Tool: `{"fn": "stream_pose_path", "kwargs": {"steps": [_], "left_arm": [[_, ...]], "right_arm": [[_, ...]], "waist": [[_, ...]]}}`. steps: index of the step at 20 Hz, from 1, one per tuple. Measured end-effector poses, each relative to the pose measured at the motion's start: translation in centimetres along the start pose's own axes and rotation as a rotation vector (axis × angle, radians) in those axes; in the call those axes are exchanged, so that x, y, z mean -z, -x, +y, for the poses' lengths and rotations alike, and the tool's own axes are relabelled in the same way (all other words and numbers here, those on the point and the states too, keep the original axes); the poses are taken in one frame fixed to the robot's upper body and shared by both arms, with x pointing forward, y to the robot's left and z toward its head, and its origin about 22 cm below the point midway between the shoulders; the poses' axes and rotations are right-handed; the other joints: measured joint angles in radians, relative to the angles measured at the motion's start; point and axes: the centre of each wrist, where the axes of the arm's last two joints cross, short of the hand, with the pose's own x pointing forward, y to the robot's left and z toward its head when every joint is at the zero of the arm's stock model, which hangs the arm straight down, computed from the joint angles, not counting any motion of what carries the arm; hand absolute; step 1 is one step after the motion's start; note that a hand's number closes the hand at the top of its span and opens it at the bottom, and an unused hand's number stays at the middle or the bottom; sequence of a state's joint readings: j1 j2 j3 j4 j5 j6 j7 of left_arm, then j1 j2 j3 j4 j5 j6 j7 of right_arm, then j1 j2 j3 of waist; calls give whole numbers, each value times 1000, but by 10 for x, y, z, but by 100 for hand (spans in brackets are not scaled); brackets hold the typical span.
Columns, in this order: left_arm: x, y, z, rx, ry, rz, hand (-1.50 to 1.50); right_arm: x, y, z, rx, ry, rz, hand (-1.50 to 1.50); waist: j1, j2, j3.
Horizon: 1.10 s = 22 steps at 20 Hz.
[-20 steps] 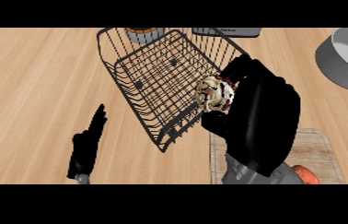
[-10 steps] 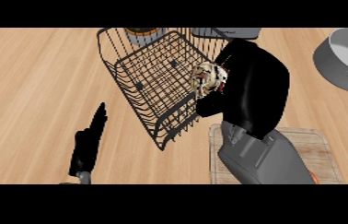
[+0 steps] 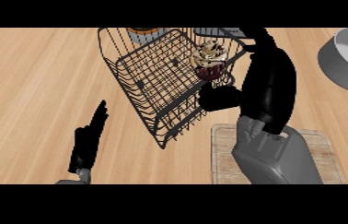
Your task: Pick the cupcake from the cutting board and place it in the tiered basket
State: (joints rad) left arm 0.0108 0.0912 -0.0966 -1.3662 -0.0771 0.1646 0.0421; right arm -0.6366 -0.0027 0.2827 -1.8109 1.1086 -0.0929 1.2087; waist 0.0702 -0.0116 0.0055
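Head view: we look down on a wooden surface [image 3: 48, 80] with a black wire basket [image 3: 163, 75].
Cupcake [image 3: 209, 61]: upright at the basket's right rim, just beside the right robot hand [image 3: 266, 80].
Right robot hand: fingers stretched straight past the cupcake, thumb below it; we cannot tell whether they touch.
Left robot hand [image 3: 88, 140]: fingers straight, holding nothing, lower left.
Cutting board [image 3: 224, 163]: partly under the right forearm.

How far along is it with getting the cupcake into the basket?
Done: the cupcake is off the cutting board, up at the right rim of the basket. In hand: the right hand is right beside it; grip unclear. Left: leaving it inside and withdrawing the hand.
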Motion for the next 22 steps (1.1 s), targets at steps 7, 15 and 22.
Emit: {"fn": "stream_pose_path", "kwargs": {"steps": [7,15,22], "left_arm": [[-5,7,0,-3,-13,12,0],[-10,13,5,-20,-64,35,0],[-20,20,19,-17,-104,51,0]], "right_arm": [[5,9,-13,152,165,-28,-150],[6,23,-45,227,499,35,-150],[-37,59,-101,331,625,94,-150]], "waist": [[-22,-1,3],[-71,-3,-4],[-111,-15,-5]]}}
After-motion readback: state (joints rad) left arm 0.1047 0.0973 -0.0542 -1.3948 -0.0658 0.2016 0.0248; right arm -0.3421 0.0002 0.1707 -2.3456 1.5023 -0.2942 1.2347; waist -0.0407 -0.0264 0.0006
